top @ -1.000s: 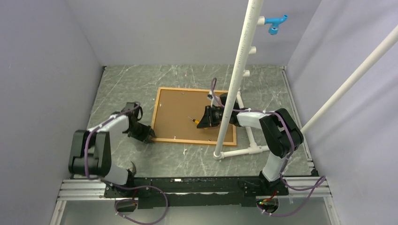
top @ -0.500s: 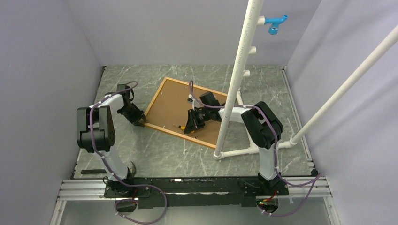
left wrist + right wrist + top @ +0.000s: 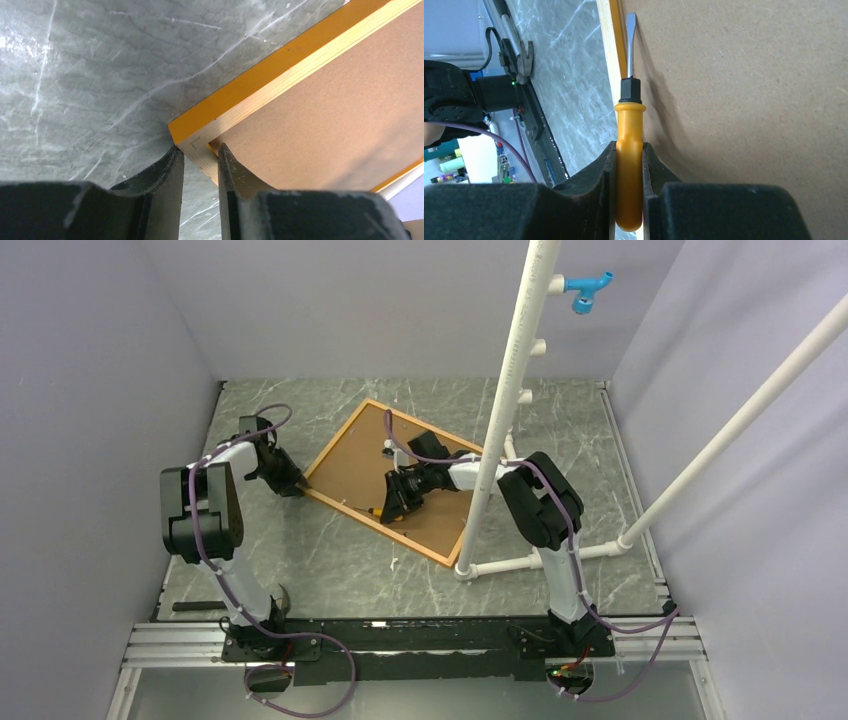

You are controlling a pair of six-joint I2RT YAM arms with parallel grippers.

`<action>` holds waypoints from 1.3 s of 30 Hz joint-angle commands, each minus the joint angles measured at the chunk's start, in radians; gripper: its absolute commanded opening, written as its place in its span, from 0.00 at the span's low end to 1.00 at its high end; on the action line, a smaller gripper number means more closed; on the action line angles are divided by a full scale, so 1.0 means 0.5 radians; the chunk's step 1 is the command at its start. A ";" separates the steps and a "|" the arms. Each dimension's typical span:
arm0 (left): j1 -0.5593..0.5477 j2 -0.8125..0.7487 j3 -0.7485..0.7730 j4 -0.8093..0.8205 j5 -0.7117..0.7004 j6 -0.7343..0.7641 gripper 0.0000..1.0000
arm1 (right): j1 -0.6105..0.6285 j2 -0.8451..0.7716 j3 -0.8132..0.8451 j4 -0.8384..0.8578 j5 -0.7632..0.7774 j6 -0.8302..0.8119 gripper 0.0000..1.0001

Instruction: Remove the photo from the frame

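Note:
The orange frame [image 3: 345,508] lies face down and askew on the table, its brown backing board [image 3: 365,465] facing up. The photo is hidden beneath the board. My left gripper [image 3: 298,485] is shut on the frame's left corner [image 3: 240,92], one finger outside the wooden rail and one finger [image 3: 227,165] on the board side. My right gripper [image 3: 387,508] hovers over the board near the frame's near edge, shut on the yellow-orange handle of a screwdriver [image 3: 629,135]. The blade tip points along the frame's inner edge [image 3: 613,45].
A white pipe stand [image 3: 505,410] rises just right of the frame, its base tubes [image 3: 520,562] lying on the table against the frame's right corner. A dark tool [image 3: 195,606] lies at the front left. Grey walls close in the table on three sides.
The frame has swung clockwise, its left corner carried toward the back by my left gripper. My right gripper has moved left with the screwdriver, toward the frame's near edge.

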 commanded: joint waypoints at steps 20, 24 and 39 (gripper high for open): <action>-0.013 -0.045 -0.176 0.244 0.217 0.019 0.00 | 0.074 0.318 0.539 -0.165 0.293 0.167 0.00; -0.013 -0.051 -0.195 0.260 0.231 0.006 0.00 | 0.074 0.381 0.622 -0.171 0.373 0.231 0.00; -0.002 -0.165 -0.219 0.384 0.290 0.067 0.37 | -0.128 -0.069 0.233 0.404 -0.070 0.398 0.00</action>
